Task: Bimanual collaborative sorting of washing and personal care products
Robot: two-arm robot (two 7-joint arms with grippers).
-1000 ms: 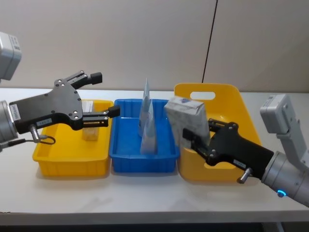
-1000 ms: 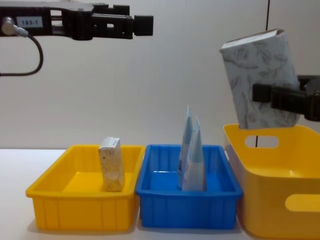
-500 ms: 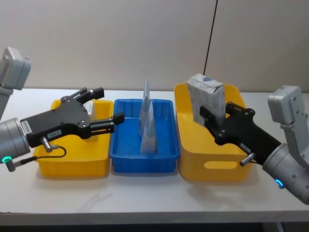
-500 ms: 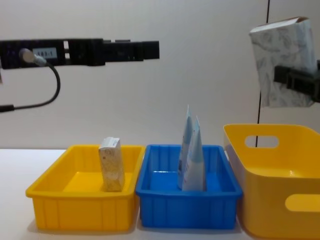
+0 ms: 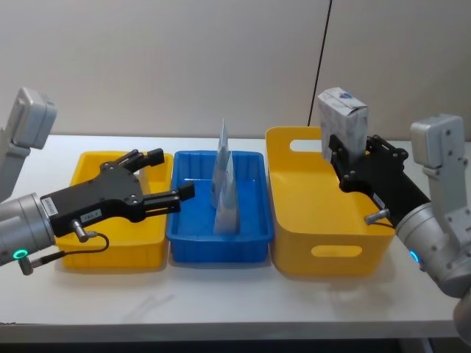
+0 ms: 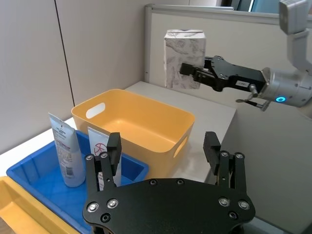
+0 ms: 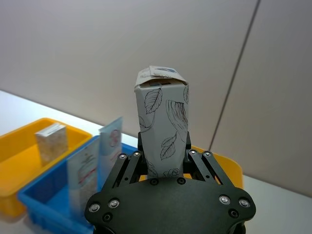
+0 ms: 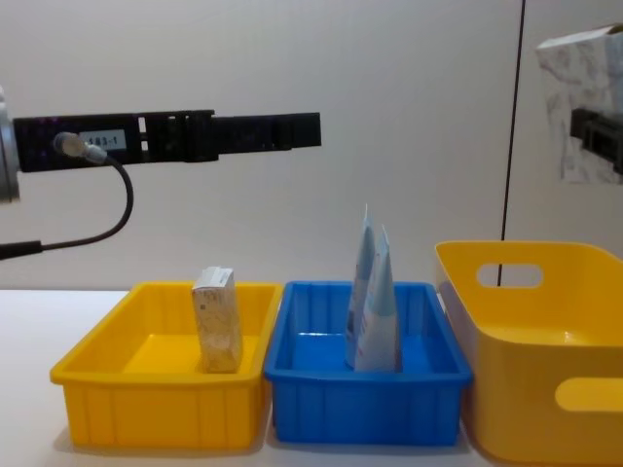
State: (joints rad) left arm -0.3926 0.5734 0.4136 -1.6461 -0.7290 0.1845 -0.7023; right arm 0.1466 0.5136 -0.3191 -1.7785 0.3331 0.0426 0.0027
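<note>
Yellow plastic makes up two of the three containers that stand in a row on the white worktop (image 5: 221, 298). A shallow yellow tray (image 5: 110, 254) sits toward the left edge, and a taller yellow basket (image 5: 324, 254) with slot handles sits toward the right edge. A blue tray (image 5: 217, 250) stands between them, just beside each.

The yellow tray holds one small carton (image 8: 217, 319), beige and speckled, standing upright on its end near the tray's middle. The blue tray holds two squeeze tubes (image 8: 373, 306), pale blue-white and tapered. They stand close together with their flat crimped ends up, the one farther back being taller. The basket's inner walls and floor show plain yellow in the left wrist view.

A second carton (image 5: 341, 121) is up in the air above the basket's far right corner. It is whitish with grey leaves and flowers drawn in line, and it has a blue patch on its top flap, which sits slightly raised. It is upright and leans a little. The right gripper (image 5: 346, 151) pinches it by its lower half, one finger on each broad side, with the upper half standing free above the fingers.

The left gripper (image 5: 171, 175) hovers well above the adjoining rims of the yellow tray and the blue tray. Its fingers are spread apart and touch neither tray.
</note>
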